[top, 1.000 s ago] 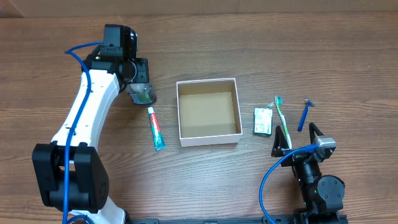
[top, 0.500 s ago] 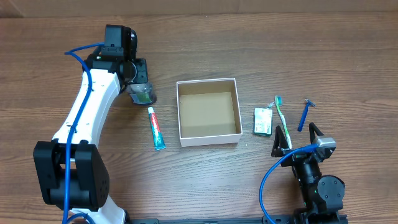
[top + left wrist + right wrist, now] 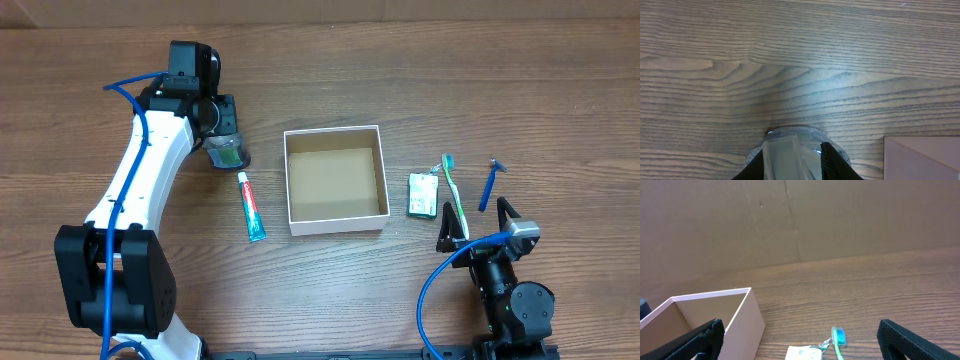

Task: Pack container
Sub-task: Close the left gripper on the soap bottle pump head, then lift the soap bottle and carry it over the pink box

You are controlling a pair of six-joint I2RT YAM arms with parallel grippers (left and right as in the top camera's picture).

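Container mid-worktop, one tool on each side of it

We see the container lying square and open-topped in the middle of the worktop; the left tool sits off its far left corner, apart from the rim, closed around a small clear jar; the toothpaste tube lies just beside the container's left wall, parallel to it; the right tool rests by the worktop's near edge, right of the container, its fingers spread wide and holding nothing; between it and the right wall lie a green packet and a toothbrush, with a blue razor further right; bare wood runs along the container's far and near rims.
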